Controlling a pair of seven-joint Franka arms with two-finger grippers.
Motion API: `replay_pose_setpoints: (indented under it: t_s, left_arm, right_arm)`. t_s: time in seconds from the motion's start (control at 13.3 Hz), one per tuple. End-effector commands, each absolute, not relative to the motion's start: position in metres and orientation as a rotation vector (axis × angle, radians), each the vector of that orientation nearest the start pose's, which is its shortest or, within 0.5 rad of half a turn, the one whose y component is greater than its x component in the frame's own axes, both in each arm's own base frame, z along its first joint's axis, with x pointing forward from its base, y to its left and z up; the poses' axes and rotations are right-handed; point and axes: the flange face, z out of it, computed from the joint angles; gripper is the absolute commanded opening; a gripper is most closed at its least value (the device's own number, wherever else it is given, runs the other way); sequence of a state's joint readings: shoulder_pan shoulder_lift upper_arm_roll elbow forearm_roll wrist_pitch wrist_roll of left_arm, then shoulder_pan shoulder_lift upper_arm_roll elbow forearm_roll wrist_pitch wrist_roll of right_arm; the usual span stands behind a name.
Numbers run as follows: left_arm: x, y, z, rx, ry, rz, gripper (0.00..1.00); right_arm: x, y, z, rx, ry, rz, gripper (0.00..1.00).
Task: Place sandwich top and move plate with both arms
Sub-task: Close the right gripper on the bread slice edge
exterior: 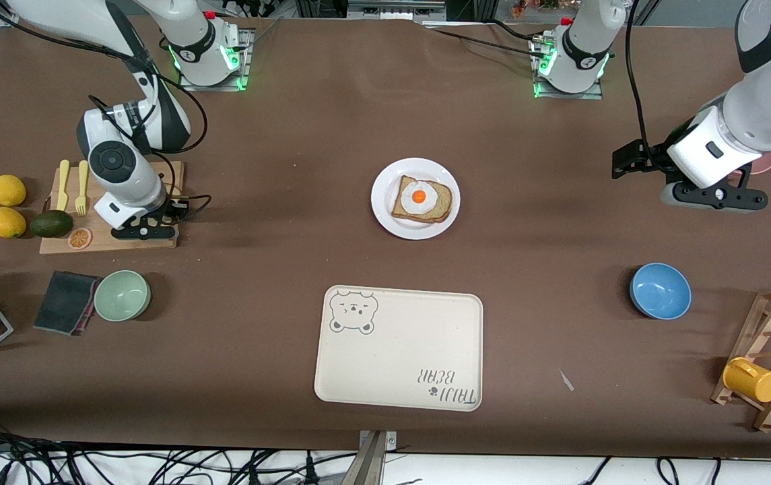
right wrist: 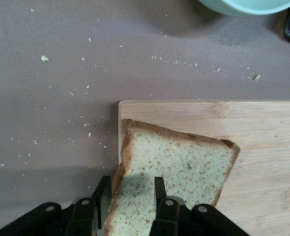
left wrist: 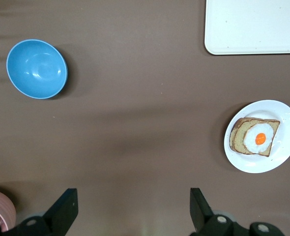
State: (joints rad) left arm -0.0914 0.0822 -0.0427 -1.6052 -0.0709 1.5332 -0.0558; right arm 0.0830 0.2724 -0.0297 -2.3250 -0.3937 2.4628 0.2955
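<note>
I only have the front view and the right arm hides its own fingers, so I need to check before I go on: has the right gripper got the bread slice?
Observer: Not yet. In the right wrist view the right gripper is closing on one edge of the bread slice, over the cutting board.
Operator: Is the slice clear of the board?
Observer: I cannot tell; the slice looks tilted, its other end over the wood.
Operator: And the left gripper?
Observer: The left gripper is open and holds nothing, over bare table, with the plate and egg toast in its view.
</note>
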Motion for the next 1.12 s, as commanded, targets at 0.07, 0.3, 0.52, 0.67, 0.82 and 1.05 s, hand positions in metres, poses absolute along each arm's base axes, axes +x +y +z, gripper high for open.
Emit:
replay_pose_setpoints:
  t_s: [0.07, 0.3, 0.52, 0.67, 0.82, 1.05]
  left_arm:
    - [0.559, -0.083, 0.567, -3.179, 0.144, 0.25, 1.0]
    - [0.559, -0.083, 0.567, -3.179, 0.147, 0.25, 1.0]
    - [0.559, -0.083, 0.567, -3.179, 0.147, 0.25, 1.0]
    - [0.559, -0.083, 0.567, -3.179, 0.147, 0.25, 1.0]
    - [0.559, -0.082, 0.567, -3.179, 0.144, 0.25, 1.0]
    - [0.559, -0.082, 0.566, -3.179, 0.147, 0.255, 1.0]
  right_arm:
    - [0.504, 0.028, 0.208, -3.387, -0.147, 0.142, 0.43]
    - [0.503, 0.028, 0.201, -3.382, -0.148, 0.145, 0.43]
    - [0.503, 0.028, 0.199, -3.381, -0.15, 0.148, 0.43]
    - [0.502, 0.028, 0.199, -3.38, -0.15, 0.146, 0.42]
    - [0.501, 0.029, 0.197, -3.378, -0.152, 0.149, 0.32]
    - [0.494, 0.027, 0.191, -3.37, -0.153, 0.147, 0.24]
